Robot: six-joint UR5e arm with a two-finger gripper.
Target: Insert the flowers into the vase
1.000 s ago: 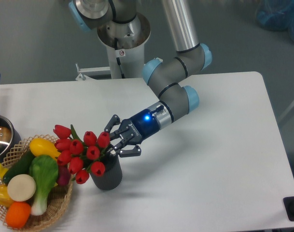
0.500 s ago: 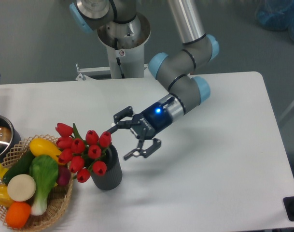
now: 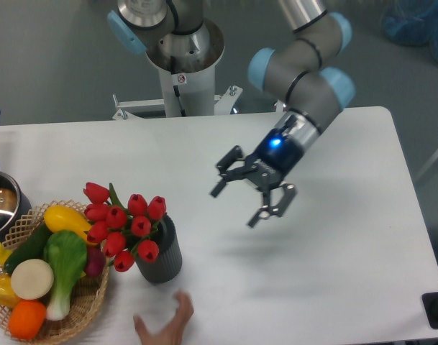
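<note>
Red tulip heads of the flowers point(image 3: 121, 226) lean out to the left of the vase point(image 3: 161, 253), their stems down inside it. That dark ribbed vase stands on the white counter point(image 3: 334, 287), just right of a wicker basket point(image 3: 67, 320) of fruit and vegetables. Well apart, up and to the right, the claw point(image 3: 240, 201) hangs above the counter with its fingers spread wide, holding nothing. A bare hand point(image 3: 166, 327) reaches in at the near edge.
</note>
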